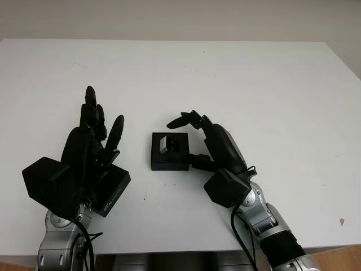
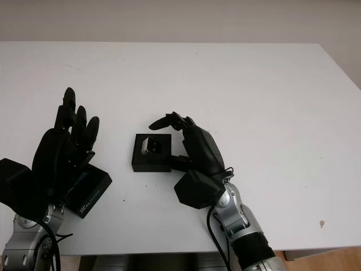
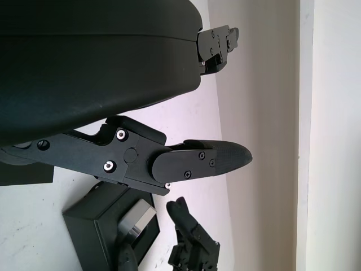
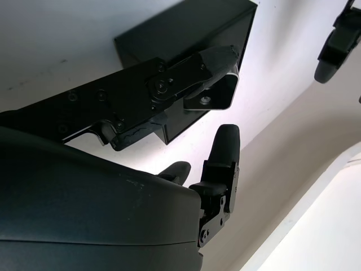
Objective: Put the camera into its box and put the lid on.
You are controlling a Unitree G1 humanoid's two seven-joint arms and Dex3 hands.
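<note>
From the head cameras: the camera (image 1: 169, 144) sits inside its open black box (image 1: 170, 152) on the white table (image 1: 237, 84), just beside the right hand (image 1: 194, 135), whose fingers arch over the box's far edge without clearly gripping it. The left hand (image 1: 93, 144) hangs released and holding nothing, well apart from the box; the black lid (image 1: 113, 189) lies on the table directly beneath its palm.

From the left wrist: the box and the camera's silver face lie beyond the hand's outstretched finger (image 3: 197, 161), with the right hand's fingertips just past them.

From the right wrist: one finger (image 4: 186, 84) crosses over the box's open top near the camera; another stands off beside it.

The risk, as judged here: the right hand could nudge the box askew on withdrawing, or the lid could land tilted on the camera if that sits proud.
</note>
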